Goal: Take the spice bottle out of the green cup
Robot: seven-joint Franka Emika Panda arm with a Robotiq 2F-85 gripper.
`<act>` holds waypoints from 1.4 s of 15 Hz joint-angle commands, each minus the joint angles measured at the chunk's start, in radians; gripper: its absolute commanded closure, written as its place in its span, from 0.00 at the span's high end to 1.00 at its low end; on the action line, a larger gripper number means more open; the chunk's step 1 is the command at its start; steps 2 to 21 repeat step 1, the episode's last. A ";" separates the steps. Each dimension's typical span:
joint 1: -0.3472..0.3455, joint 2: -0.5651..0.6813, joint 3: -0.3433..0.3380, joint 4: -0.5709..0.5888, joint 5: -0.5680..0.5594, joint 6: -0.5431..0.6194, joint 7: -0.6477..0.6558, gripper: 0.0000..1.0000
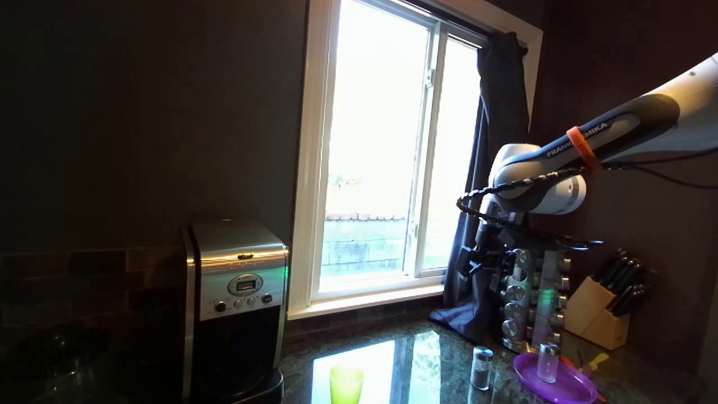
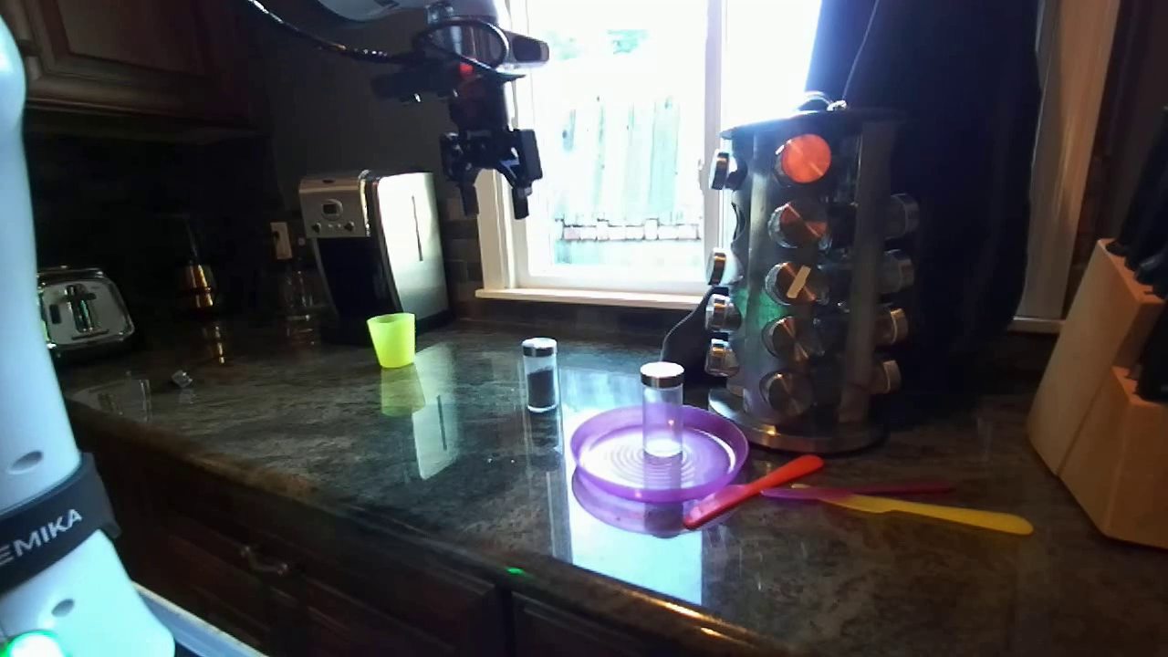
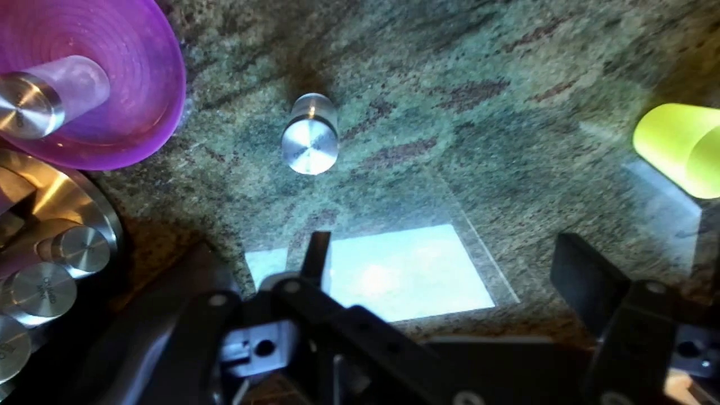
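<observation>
In an exterior view: cup [image 2: 391, 341] on counter [image 2: 301, 415], before coffee maker [image 2: 376, 255]. Right of cup, spice bottle [image 2: 541, 379]; then plate [image 2: 610, 463], second bottle [image 2: 662, 411] upright on it. Spice rack [image 2: 794, 283] behind plate; knives [image 2: 949, 516] right, then knife block [image 2: 1095, 420].

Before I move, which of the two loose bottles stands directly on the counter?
The bottle with dark contents, nearer the green cup; the clear bottle stands on the purple plate.

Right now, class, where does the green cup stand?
In an exterior view, the green cup stands left of centre on the counter, just in front of the coffee maker, with the dark-filled spice bottle to its right.
</observation>
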 commanded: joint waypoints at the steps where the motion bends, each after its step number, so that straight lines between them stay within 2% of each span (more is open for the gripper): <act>1: 0.005 -0.012 0.002 0.003 0.006 -0.018 -0.004 1.00; 21: 0.005 -0.012 0.002 0.003 0.006 -0.018 -0.004 1.00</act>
